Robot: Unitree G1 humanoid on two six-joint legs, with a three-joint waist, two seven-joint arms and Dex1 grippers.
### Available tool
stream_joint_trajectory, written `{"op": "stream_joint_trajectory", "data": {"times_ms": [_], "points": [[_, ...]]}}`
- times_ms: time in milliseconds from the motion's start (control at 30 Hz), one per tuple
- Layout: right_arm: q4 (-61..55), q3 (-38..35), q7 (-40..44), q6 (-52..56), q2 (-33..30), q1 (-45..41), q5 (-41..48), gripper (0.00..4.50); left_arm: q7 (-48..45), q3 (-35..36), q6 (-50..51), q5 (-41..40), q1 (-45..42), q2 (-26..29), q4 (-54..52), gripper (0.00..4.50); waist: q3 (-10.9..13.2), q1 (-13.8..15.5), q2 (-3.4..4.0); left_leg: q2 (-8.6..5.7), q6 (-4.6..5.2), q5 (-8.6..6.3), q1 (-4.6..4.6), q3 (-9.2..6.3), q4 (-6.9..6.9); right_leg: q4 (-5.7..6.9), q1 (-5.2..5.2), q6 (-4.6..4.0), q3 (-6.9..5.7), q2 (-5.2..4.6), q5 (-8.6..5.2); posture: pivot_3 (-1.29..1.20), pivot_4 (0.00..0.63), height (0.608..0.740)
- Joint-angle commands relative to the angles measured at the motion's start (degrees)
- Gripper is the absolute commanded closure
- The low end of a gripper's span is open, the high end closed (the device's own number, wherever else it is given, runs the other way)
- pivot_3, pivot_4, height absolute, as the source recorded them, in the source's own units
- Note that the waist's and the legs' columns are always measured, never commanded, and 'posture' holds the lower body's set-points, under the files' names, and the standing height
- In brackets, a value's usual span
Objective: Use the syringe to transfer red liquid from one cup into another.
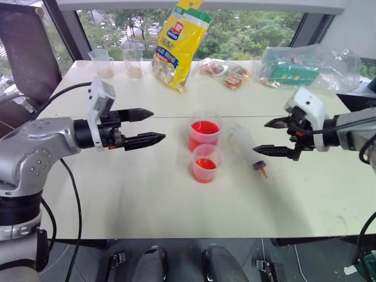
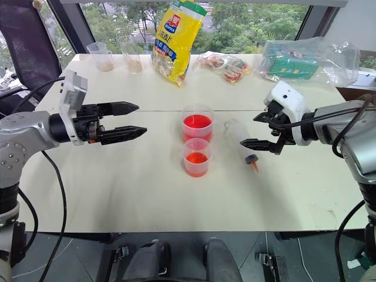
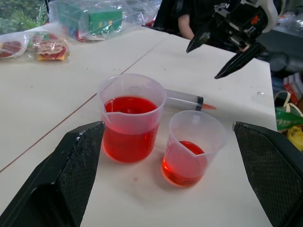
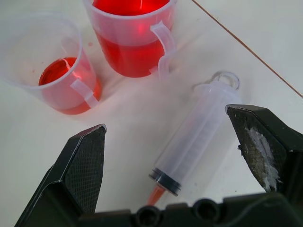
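Left eye view: you see the syringe lying flat on the white table, right of centre, orange tip toward the lower right. Just to its left stand two clear cups: the larger cup behind, the smaller cup in front, both holding red liquid. Left gripper hovers left of the cups, jaws wide, holding nothing. Right gripper hangs above the syringe tip, jaws wide, empty

Head stereo pair looks down over table; wrist cameras close, sharing cups, syringe.
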Motion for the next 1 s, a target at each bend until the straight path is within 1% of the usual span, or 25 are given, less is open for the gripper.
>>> {"op": "stream_joint_trajectory", "data": {"times_ms": [33,167,267,433,567,633,733,1000], "points": [[0.15,0.35,-0.56,1.44,-0.14,-2.18,-0.51,0.06,-0.04,0.77,-0.30,-0.52,-1.02,0.63,-0.96,0.00,0.00,0.02,0.00,0.00,0.00,0.00,0.00,0.00,0.00,0.00,0.00,0.00,0.00,0.00,0.00,0.00,0.150,0.740],[1.00,2.34,-0.71,4.78,0.02,-4.26,-0.37,0.06,-0.06,0.68,-0.28,-0.48,-1.20,0.61,-0.72,0.00,0.00,-0.02,0.00,0.00,0.00,0.00,0.00,0.00,0.01,0.01,0.00,0.00,0.00,0.00,0.00,0.00,0.150,0.740],[3.52,4.85,-1.97,9.82,1.90,-8.05,-0.65,0.06,0.02,0.54,-0.30,-0.45,-1.36,0.45,-0.56,0.00,0.00,-0.16,0.00,0.00,0.00,0.00,0.01,0.01,0.01,0.01,0.00,0.00,0.01,0.00,0.00,0.00,0.150,0.740],[13.27,12.30,-5.60,19.58,8.25,-18.29,-3.46,0.06,-0.15,-0.29,-0.80,0.20,-1.80,0.15,-0.10,0.00,0.00,-0.24,0.00,0.00,-0.01,0.01,0.12,0.06,0.01,0.12,0.00,0.00,0.06,0.01,0.00,0.00,0.150,0.740],[26.35,17.49,-9.96,25.13,15.23,-25.98,-7.05,0.06,-0.22,-1.02,-1.64,0.88,-2.27,-0.48,0.29,0.00,0.00,-0.21,0.00,0.00,-0.01,0.01,0.12,0.08,0.02,0.14,0.00,0.00,0.07,0.00,0.00,0.00,0.150,0.740],[32.38,19.13,-11.68,25.51,18.25,-28.40,-8.77,0.06,-0.10,-1.23,-2.04,1.20,-2.21,-0.77,0.19,0.00,0.00,-0.22,0.00,0.00,-0.01,0.01,0.12,0.09,0.01,0.13,-0.01,0.00,0.07,0.00,0.00,0.00,0.150,0.740],[39.70,21.32,-11.99,23.33,21.90,-30.59,-10.49,0.06,0.25,-1.08,-2.30,1.37,-1.70,-1.11,-0.31,0.00,0.00,-0.14,0.00,-0.01,-0.01,0.01,0.10,0.08,-0.01,0.12,-0.03,0.00,0.06,0.00,0.00,0.00,0.150,0.740],[54.82,24.48,-11.36,15.47,29.49,-32.86,-15.99,0.06,2.06,-0.02,-2.20,0.91,0.07,-0.88,-2.20,0.00,0.00,-0.29,0.00,-0.01,-0.02,0.01,0.07,0.09,0.00,0.14,-0.07,0.00,0.06,0.00,0.00,0.00,0.150,0.740]]}}
